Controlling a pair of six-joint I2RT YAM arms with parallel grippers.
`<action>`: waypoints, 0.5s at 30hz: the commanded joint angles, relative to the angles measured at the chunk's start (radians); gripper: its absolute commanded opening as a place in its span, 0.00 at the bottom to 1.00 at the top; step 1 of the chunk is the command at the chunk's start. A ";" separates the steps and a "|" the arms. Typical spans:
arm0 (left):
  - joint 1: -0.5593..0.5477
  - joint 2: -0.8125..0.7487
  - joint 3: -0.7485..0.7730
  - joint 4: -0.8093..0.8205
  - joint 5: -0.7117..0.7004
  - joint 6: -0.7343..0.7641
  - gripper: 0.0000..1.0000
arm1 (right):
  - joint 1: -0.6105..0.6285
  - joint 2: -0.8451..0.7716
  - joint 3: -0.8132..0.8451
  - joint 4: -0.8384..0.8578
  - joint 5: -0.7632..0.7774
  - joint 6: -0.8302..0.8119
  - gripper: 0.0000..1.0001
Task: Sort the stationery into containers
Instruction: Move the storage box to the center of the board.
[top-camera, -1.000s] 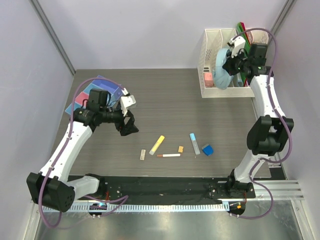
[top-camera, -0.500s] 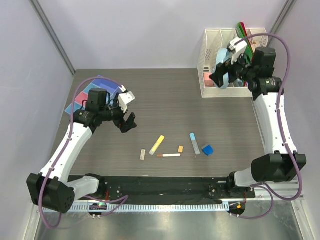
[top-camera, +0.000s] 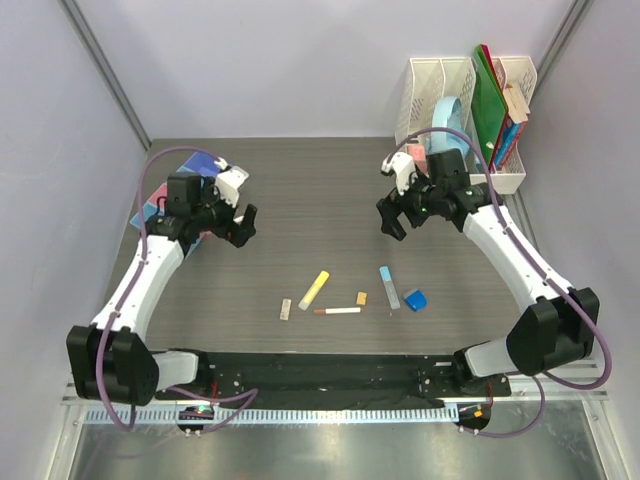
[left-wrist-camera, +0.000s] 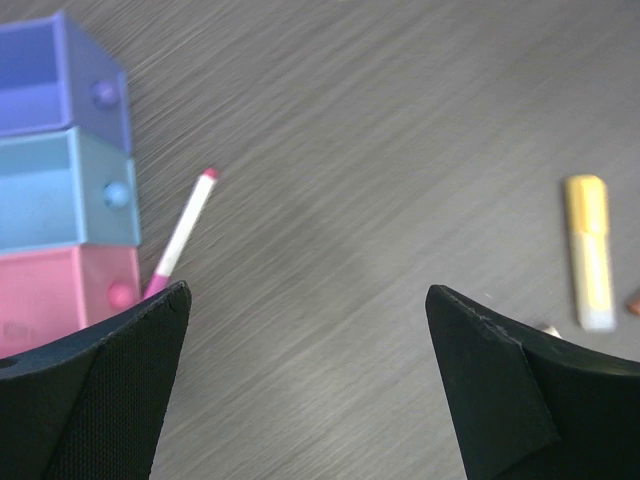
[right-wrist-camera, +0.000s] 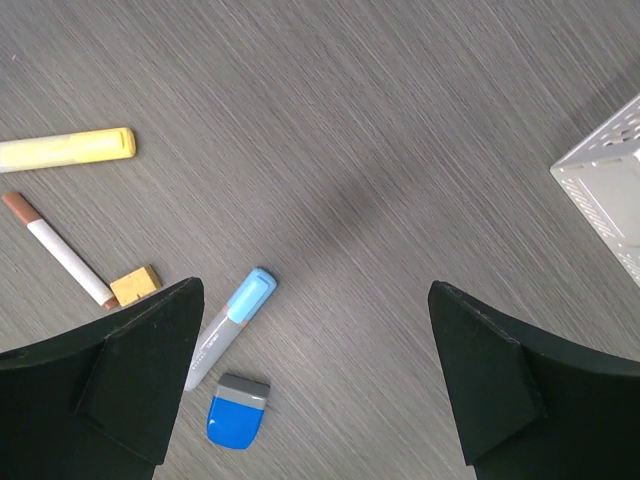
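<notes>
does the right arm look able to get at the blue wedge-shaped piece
Probably yes. The right gripper is open and empty over bare table, and the blue wedge-shaped piece lies uncovered in its wrist view. The pale blue stick lies close beside it but apart.

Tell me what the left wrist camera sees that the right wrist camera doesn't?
Only the left wrist view: the joined purple, light blue and pink bins and a pink-tipped pen beside them. Only the right wrist view: the pale blue stick, blue wedge, orange block and a corner of the white mesh rack. Both: the yellow marker, the grey table and open black fingers.
</notes>
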 joint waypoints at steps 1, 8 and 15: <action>0.057 0.099 0.047 0.144 -0.177 -0.110 1.00 | 0.052 -0.055 -0.001 0.064 0.114 0.022 1.00; 0.118 0.366 0.319 0.123 -0.305 -0.283 1.00 | 0.102 -0.048 -0.007 0.089 0.138 0.031 1.00; 0.125 0.630 0.617 0.020 -0.364 -0.403 1.00 | 0.119 -0.048 -0.020 0.094 0.148 0.029 1.00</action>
